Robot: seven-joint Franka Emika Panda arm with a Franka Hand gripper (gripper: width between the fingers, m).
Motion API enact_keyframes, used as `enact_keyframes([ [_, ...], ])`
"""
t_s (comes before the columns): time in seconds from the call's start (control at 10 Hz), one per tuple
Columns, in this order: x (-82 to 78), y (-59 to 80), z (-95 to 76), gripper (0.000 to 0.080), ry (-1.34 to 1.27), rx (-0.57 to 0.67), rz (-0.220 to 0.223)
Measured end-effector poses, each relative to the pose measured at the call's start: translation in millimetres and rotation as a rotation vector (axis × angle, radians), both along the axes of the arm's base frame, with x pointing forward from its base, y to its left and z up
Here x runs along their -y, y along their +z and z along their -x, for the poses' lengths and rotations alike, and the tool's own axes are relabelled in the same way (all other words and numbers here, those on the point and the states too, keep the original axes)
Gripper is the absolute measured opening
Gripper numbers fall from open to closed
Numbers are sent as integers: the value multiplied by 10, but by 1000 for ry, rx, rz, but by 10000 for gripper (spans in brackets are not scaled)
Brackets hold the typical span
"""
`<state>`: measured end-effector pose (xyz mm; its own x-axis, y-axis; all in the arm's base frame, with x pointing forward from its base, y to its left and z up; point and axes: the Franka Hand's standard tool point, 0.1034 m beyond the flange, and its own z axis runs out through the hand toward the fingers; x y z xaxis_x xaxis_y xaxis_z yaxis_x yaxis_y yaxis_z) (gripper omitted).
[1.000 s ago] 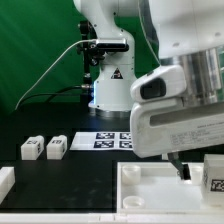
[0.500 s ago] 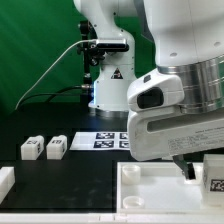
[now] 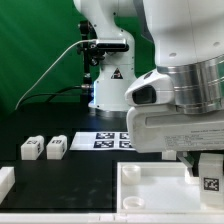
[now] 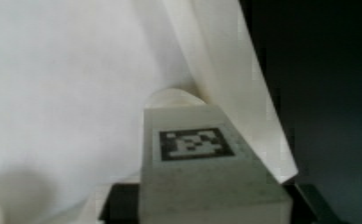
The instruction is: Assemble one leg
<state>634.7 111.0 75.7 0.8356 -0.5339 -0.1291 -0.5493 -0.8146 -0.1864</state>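
My gripper (image 3: 204, 163) is shut on a leg (image 3: 210, 178), a small white block with a black-and-white tag, at the exterior view's right. It holds the leg just above the right part of the large white tray-like part (image 3: 150, 188). In the wrist view the leg (image 4: 199, 150) stands between my two dark fingertips (image 4: 128, 203), over the tray's white floor and next to its raised rim (image 4: 222, 60). Two more legs (image 3: 30, 148) (image 3: 55, 147) lie on the black table at the exterior view's left.
The marker board (image 3: 105, 141) lies in the middle of the table in front of the arm's base (image 3: 110, 85). Another white part (image 3: 5, 181) shows at the exterior view's lower left edge. A green backdrop stands behind.
My gripper has turned a little, nearly in place, with the leg in it. The two legs on the table have not moved.
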Motion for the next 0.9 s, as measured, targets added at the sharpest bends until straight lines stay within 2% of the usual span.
enact_keyframes([
  [0.2, -42, -17, 70, 297, -442, -49, -2],
  [0.4, -127, -19, 68, 297, -791, -143, -52],
  [0.5, -129, -20, 65, 297, -842, -160, -65],
  [0.7, -136, -26, 73, 297, -802, -152, -64],
  [0.8, -136, -28, 74, 477, -772, -144, -64],
  [0.9, -131, -30, 75, 591, -753, -139, -62],
])
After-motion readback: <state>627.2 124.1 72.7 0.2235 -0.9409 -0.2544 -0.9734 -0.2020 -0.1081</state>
